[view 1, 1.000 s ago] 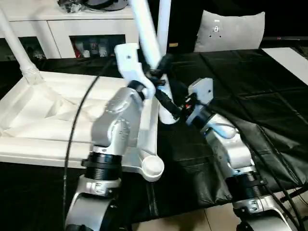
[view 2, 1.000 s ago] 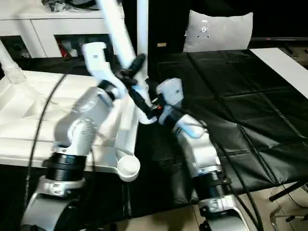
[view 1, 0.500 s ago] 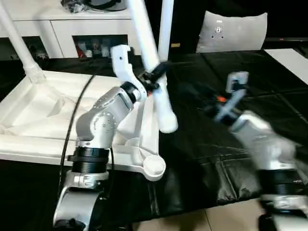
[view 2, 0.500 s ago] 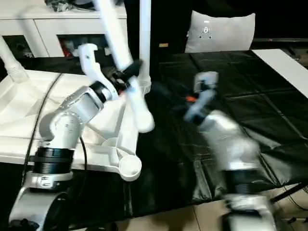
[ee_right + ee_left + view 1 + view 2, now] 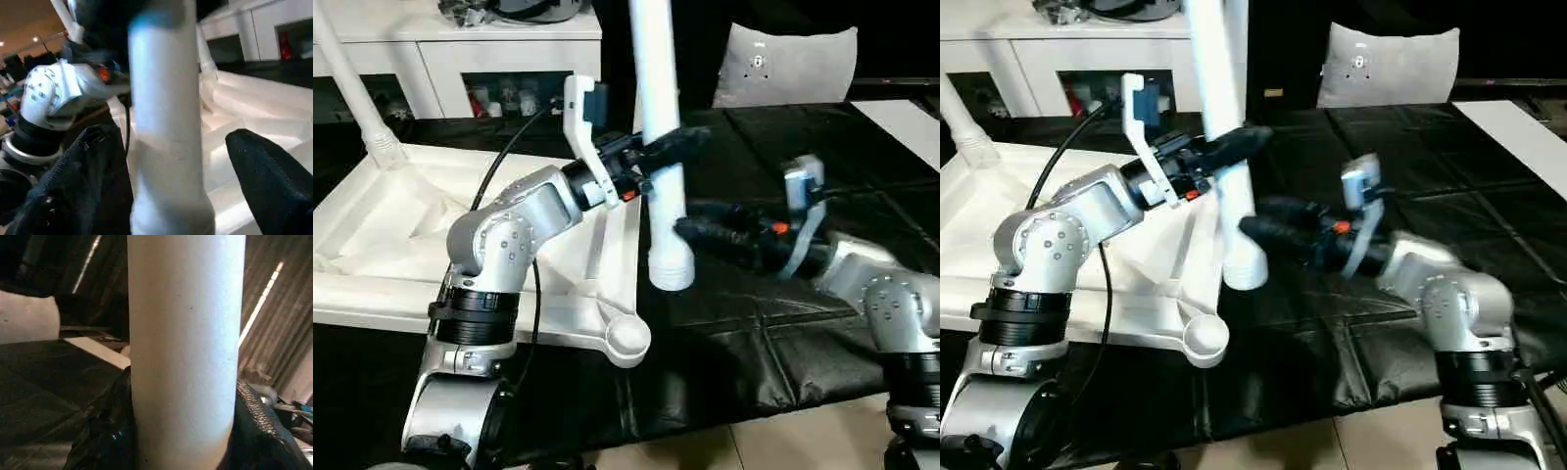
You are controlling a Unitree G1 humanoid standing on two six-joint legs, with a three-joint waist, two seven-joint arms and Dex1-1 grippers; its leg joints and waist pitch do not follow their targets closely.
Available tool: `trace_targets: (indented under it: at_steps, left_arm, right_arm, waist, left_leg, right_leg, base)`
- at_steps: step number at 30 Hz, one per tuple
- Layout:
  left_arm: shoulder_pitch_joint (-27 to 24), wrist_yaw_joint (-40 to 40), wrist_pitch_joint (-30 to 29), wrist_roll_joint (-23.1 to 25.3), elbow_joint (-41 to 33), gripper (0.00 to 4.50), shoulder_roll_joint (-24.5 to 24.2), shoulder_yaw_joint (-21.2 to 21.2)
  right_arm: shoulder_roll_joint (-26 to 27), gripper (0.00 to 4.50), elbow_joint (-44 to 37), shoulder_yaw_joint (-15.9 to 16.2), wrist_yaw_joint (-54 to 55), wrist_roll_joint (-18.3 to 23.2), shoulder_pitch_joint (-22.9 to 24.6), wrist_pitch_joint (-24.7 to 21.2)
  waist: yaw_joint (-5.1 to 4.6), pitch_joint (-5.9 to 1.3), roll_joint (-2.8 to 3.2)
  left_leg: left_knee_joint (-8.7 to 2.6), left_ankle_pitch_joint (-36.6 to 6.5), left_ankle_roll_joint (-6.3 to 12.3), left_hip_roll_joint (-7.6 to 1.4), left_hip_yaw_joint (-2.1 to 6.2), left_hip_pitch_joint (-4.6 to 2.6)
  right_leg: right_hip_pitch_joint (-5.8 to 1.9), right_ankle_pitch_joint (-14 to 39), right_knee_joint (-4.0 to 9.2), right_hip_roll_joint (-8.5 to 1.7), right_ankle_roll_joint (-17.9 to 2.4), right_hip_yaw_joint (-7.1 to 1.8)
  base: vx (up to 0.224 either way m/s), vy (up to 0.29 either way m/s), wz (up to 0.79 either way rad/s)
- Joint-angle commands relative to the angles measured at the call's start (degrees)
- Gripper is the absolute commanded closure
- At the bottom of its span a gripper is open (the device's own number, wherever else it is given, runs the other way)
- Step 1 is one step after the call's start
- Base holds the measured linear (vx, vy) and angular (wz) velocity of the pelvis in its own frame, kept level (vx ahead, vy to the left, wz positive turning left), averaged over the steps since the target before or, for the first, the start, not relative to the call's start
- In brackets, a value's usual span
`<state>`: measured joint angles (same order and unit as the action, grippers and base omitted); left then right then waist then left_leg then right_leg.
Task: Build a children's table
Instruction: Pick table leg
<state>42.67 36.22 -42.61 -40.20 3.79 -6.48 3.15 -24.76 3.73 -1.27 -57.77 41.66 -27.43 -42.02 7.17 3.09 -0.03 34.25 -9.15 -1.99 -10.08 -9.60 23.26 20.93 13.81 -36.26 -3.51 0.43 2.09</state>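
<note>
I can't see the upper end of the held leg (image 5: 658, 147); it runs off the top edge. The left gripper (image 5: 651, 157) is clamped on it, its far finger hidden behind the tube. The tabletop (image 5: 401, 235) is partly covered by my left arm. The second leg (image 5: 352, 93) is also cut off at the top edge.

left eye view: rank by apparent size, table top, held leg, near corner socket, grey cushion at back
1. table top, by far the largest.
2. held leg in the left gripper.
3. grey cushion; farther away, so its true size is unsure.
4. near corner socket, the smallest.
</note>
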Motion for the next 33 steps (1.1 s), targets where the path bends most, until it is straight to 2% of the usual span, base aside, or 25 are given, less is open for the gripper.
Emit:
trace_targets:
  at_steps: [1,5,13,19,27,28,29,32,33]
  left_arm:
    - [0.8,1.2,-0.6,-0.4,-1.9,2.64,0.3,-1.6]
    - [0.1,3.1,-0.5,-0.8,-3.0,2.64,-0.3,-2.6]
    - [-0.6,4.6,-0.5,-1.0,-4.2,2.64,-0.8,-3.2]
    - [-0.8,4.9,0.0,-0.5,-4.0,2.64,-0.9,-3.4]
    - [-1.3,4.2,1.2,1.2,-4.1,2.64,-1.3,-4.4]
    - [-1.5,3.7,0.8,1.0,-3.8,2.08,-1.1,-4.2]
    - [-1.6,3.8,1.4,1.2,-3.9,1.94,-1.1,-4.2]
    - [-2.1,3.7,2.9,2.0,-3.9,1.94,-1.3,-3.9]
    - [-2.3,3.9,3.6,2.4,-4.1,1.73,-1.5,-4.0]
  right_arm:
    - [0.2,0.87,0.7,1.4,0.2,-1.8,-1.1,0.4]
    - [0.3,1.19,0.7,2.3,-1.0,-1.6,-1.1,-0.4]
    - [-0.2,1.98,1.2,3.6,-2.6,-2.5,-1.1,-0.2]
    - [0.2,2.44,1.1,4.1,-2.8,-3.0,-0.8,-0.1]
    - [0.8,2.55,1.0,4.4,-1.4,-4.1,-0.6,1.1]
    - [1.5,2.56,1.1,4.1,-0.4,-4.7,-0.6,2.0]
    - [1.9,2.56,1.1,3.8,0.1,-4.8,-0.6,2.3]
    - [3.2,2.56,1.5,3.2,2.5,-5.9,-0.9,4.2]
    - [3.4,2.57,1.6,3.0,3.1,-6.2,-1.0,4.5]
  waist:
    - [0.10,-4.12,-0.22]
    - [0.34,-4.19,-0.53]
    - [0.80,-4.16,-0.34]
    - [0.94,-4.30,-0.38]
    - [0.87,-4.27,-0.44]
    - [0.86,-4.29,-0.43]
    - [0.81,-4.27,-0.45]
    - [0.75,-4.29,-0.22]
    - [0.75,-4.32,-0.24]
  left_leg:
    - [-3.50,-5.4,0.57,-2.90,0.75,-1.87]
    - [-3.38,-4.5,1.17,-2.84,0.69,-1.83]
    - [-3.43,-5.1,0.88,-2.97,0.71,-2.00]
    - [-3.32,-4.4,0.84,-2.90,0.70,-1.95]
    - [-3.33,-4.5,0.89,-2.93,0.70,-1.93]
    - [-3.32,-4.3,0.87,-2.94,0.70,-1.95]
    - [-3.33,-4.2,0.92,-2.89,0.69,-1.91]
    - [-3.38,-4.4,0.55,-2.93,0.73,-1.98]
    - [-3.37,-4.6,0.47,-2.92,0.72,-1.99]
  right_leg:
    - [-2.16,-4.0,3.62,-4.59,-14.6,-1.87]
    - [-2.23,-5.2,3.50,-4.58,-14.2,-1.94]
    - [-2.06,-4.1,3.50,-4.52,-13.7,-1.94]
    - [-2.10,-5.5,3.34,-4.51,-13.6,-1.93]
    - [-2.09,-4.8,3.38,-4.58,-13.5,-1.94]
    - [-2.05,-5.2,3.32,-4.56,-13.6,-1.94]
    - [-2.06,-5.2,3.30,-4.53,-13.7,-1.92]
    - [-1.94,-4.8,3.39,-4.55,-13.3,-1.92]
    - [-1.96,-4.8,3.36,-4.52,-13.4,-1.92]
  base:
    - [0.000,0.000,0.00]
    - [0.000,0.000,0.00]
    - [0.000,0.000,0.00]
    - [0.000,0.000,0.00]
    - [0.000,0.000,0.00]
    - [0.000,0.000,0.00]
    - [0.000,0.000,0.00]
    - [0.000,0.000,0.00]
    - [0.000,0.000,0.00]
